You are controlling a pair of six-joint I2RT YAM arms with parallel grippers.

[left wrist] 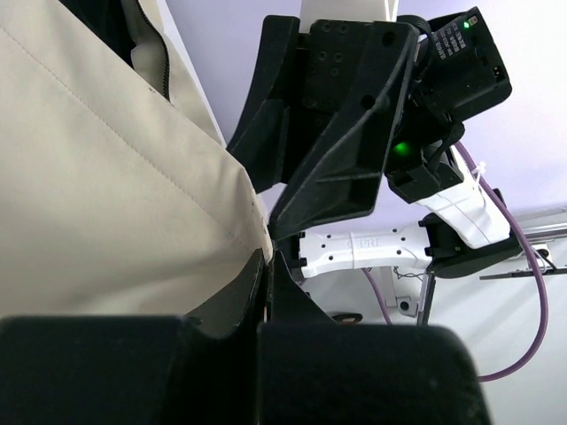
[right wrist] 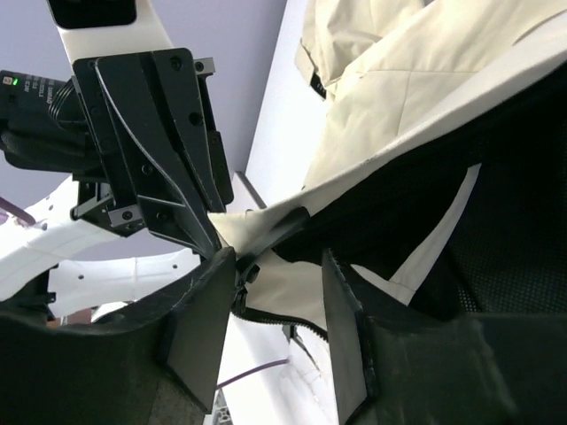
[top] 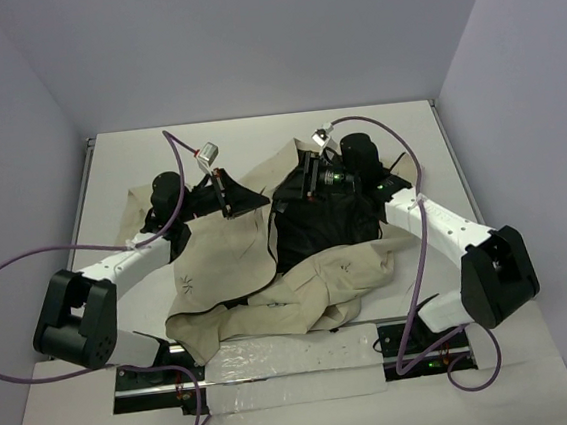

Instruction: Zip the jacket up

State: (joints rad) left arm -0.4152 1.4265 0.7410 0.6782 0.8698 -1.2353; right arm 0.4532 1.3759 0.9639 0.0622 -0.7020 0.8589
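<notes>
A: We have the left tool [left wrist: 267, 270] clamped on the jacket's [top: 301, 291] front edge, lifted off the surface [top: 128, 157]. The right tool [right wrist: 279, 292] has its jaws apart around the zipper [right wrist: 275, 317] end.

B: Then we should pull that edge taut and close squarely on the slider, though we cannot quite make it out. The jacket lies spread open mid-surface, cream outside, black lining showing.
</notes>
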